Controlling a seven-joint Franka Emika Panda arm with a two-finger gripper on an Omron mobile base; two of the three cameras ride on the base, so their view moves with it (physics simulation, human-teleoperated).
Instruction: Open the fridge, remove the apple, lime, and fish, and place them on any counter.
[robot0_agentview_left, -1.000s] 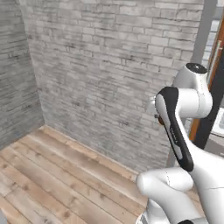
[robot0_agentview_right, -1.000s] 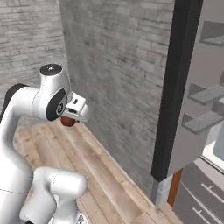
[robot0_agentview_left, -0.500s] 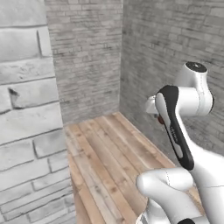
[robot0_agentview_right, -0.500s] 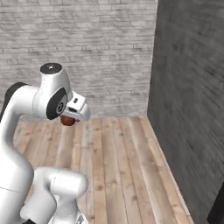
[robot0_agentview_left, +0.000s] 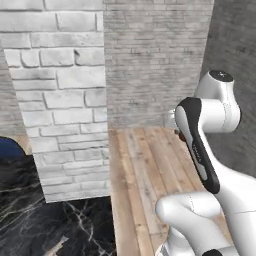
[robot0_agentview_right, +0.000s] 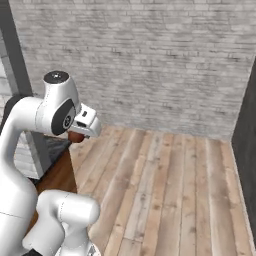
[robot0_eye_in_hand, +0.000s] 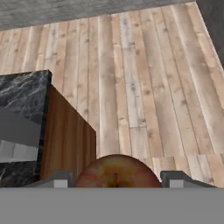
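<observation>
Two dark finger tips of the two-finger gripper (robot0_eye_in_hand: 116, 179) rise at the bottom of the hand view, one on each side of the small dark red-brown round apple (robot0_eye_in_hand: 116, 171); the jaws are closed on the apple, which sits between them; its lower part is cut off at the bottom edge, only the upper dome with the stem dimple shows.

Left base view, left to right: black marble counter with white veins (robot0_agentview_left: 50, 220) at lower left, its full extent cut by the frame; a dark blue rounded thing (robot0_agentview_left: 11, 150) at the left edge, too cropped to identify; a pale brick pillar (robot0_agentview_left: 65, 100) standing on the counter; wooden plank floor (robot0_agentview_left: 145, 170); the white arm at right hides the hand and what it carries.

Right base view, left to right: a dark vertical post (robot0_agentview_right: 15, 65) at the far left; the arm; the apple (robot0_agentview_right: 75, 137) peeking out as a dark red patch under the white hand, mostly hidden, held above the brown cabinet side (robot0_agentview_right: 57, 175); plank floor; grey brick wall (robot0_agentview_right: 150, 65); a dark surface at the right edge, cut off.

Hand view: counter corner (robot0_eye_in_hand: 22, 96) at left, wooden brown cabinet side below it; the apple is held in the air near that corner, over the floor, not resting on the counter.
</observation>
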